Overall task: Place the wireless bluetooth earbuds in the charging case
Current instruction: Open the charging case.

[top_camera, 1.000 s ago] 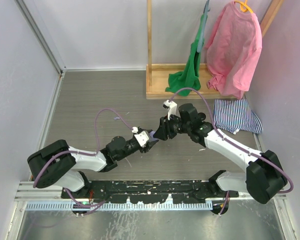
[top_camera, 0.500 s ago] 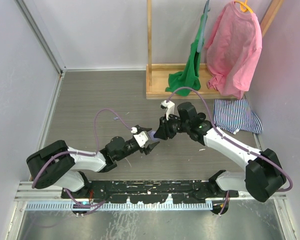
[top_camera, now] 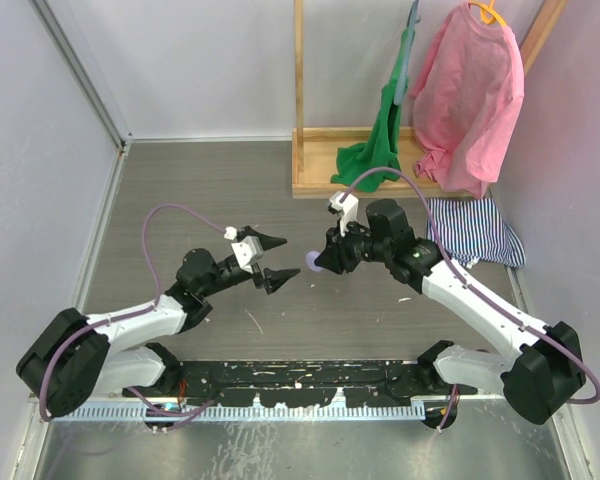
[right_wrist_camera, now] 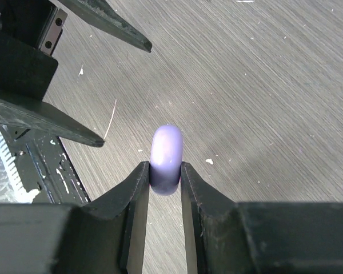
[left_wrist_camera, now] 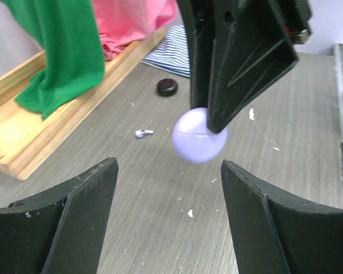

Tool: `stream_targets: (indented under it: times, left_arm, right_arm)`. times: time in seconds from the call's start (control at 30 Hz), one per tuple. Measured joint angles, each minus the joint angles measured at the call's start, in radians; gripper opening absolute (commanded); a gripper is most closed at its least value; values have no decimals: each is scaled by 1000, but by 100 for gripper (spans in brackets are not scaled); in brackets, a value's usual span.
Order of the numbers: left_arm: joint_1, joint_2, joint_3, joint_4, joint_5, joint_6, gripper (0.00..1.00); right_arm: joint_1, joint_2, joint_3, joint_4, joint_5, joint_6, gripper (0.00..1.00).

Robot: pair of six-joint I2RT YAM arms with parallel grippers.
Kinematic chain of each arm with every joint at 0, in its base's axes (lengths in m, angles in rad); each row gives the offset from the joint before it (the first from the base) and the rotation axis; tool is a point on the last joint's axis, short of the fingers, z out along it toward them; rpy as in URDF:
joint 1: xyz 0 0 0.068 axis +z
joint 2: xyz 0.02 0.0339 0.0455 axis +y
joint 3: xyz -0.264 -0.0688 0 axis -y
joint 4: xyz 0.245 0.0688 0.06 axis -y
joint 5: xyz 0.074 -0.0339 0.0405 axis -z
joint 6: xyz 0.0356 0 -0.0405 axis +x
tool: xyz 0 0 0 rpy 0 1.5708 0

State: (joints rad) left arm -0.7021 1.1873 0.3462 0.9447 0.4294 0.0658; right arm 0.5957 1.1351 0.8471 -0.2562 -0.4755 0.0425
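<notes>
Left jaws have let go and drawn back, now spread wide with the lilac case [left_wrist_camera: 199,135] ahead of them, pinched edge-on between the right jaws alone.

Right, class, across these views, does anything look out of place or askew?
One pale earbud lies loose on the table, outside any case. The right gripper pinches the lilac case edge-on in the air, apparently shut. A striped cloth lies crumpled by the wooden rack.

Fixed view high overhead looking down, two wrist views close in, facing each other, sharing the lilac case [left_wrist_camera: 193,142]
</notes>
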Motion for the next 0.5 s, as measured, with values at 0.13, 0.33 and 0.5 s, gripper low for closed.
stream_targets:
  times: [0.13,0.33,0.5]
  left_arm:
    - [57,-22,45,-79,157,-30,74]
    - [96,-9,105,-120,336,-81,70]
    - [101,41,130,-135,420,-111,64]
  right_arm:
    - [0,-4,21,-37,0,-41,5]
    - [0,-4,86,-101,-34,-122,5]
    - [0,0,135,-146,-93,-194,5]
